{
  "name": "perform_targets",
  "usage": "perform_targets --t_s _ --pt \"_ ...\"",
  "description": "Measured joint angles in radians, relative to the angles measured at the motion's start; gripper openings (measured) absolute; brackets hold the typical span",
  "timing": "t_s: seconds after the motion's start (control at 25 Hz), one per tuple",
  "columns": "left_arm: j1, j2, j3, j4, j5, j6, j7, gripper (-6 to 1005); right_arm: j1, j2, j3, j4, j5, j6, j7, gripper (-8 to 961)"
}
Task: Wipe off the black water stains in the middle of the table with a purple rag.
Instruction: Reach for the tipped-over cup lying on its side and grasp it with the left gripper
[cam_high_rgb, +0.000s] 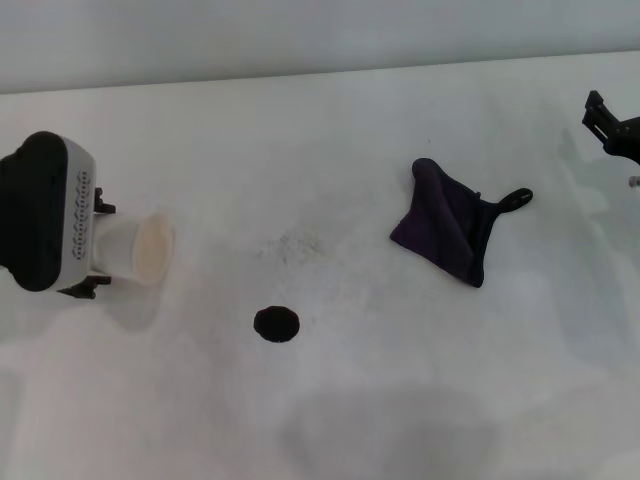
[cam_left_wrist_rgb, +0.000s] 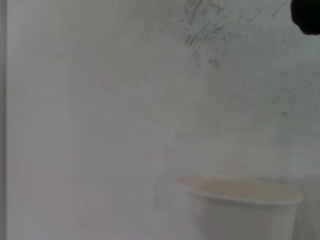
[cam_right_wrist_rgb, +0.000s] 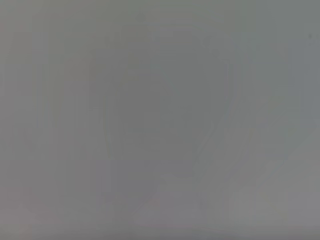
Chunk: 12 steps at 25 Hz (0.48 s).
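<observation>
Your purple rag (cam_high_rgb: 450, 222) lies on the bench (cam_high_rgb: 400, 400) toward the robot's right, crumpled into a rough diamond with its long axis running from the far peak down to the near corner, and its small black loop (cam_high_rgb: 516, 198) pointing out toward the right hand (cam_high_rgb: 612, 124). That right hand sits at the far right edge of the head view, beyond and to the right of the rag and clearly apart from it; so little of it shows that you cannot tell whether its fingers are apart or together. Its wrist view shows only a blank grey field.

The left hand (cam_high_rgb: 95, 248) is at the left side of the bench, open at a white paper cup (cam_high_rgb: 138, 248) that lies tipped with its mouth facing the middle. It is well apart from the rag, so the right arm is plainly the nearer one for the pickup.

The black water stain (cam_high_rgb: 276, 324) sits near the middle of the bench, to the left of the rag and nearer the robot. A faint grey speckled smudge (cam_high_rgb: 292, 246) lies just beyond it.

Count: one rag, one black blot, one cup, one grey smudge. The blot is untouched, so wiping has yet to begin.
</observation>
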Motion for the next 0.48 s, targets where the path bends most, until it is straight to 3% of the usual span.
perform_targets --t_s 0.48 --pt "0.005 -0.001 0.002 -0.021 -0.014 0.016 -0.008 867 -0.014 0.001 -0.008 0.012 -0.004 0.001 0.0 861"
